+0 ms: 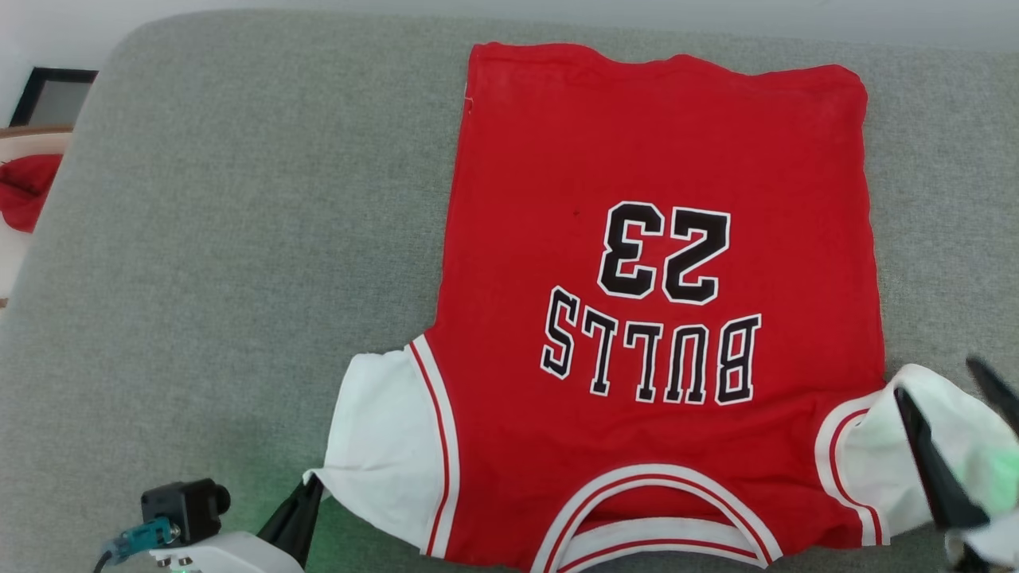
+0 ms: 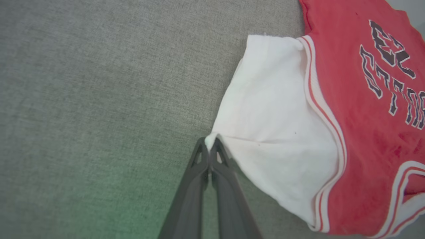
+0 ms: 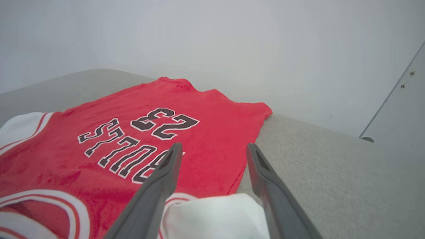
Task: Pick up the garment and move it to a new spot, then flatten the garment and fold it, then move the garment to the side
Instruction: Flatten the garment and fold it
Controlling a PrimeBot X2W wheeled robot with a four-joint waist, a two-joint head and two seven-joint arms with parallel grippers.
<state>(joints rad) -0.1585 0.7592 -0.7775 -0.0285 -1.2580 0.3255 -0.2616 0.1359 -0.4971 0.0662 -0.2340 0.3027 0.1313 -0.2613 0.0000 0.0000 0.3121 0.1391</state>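
On the soft grey cushion (image 1: pixel 239 239), the garment (image 1: pixel 661 159) lies flat and smooth. It is red, with blocky black-and-white letters that look upside down. Its short sleeves are white with stripy edges. The left tool (image 2: pixel 210 143) is pinched tight on the pointy corner of one sleeve. The right tool (image 3: pixel 214 149) holds its long dark fingers apart above the other, crumpled sleeve.

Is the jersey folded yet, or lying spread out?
Spread out, not folded: the garment lies open on the grey cushion, chest lettering fully showing, both white sleeves out to the sides.
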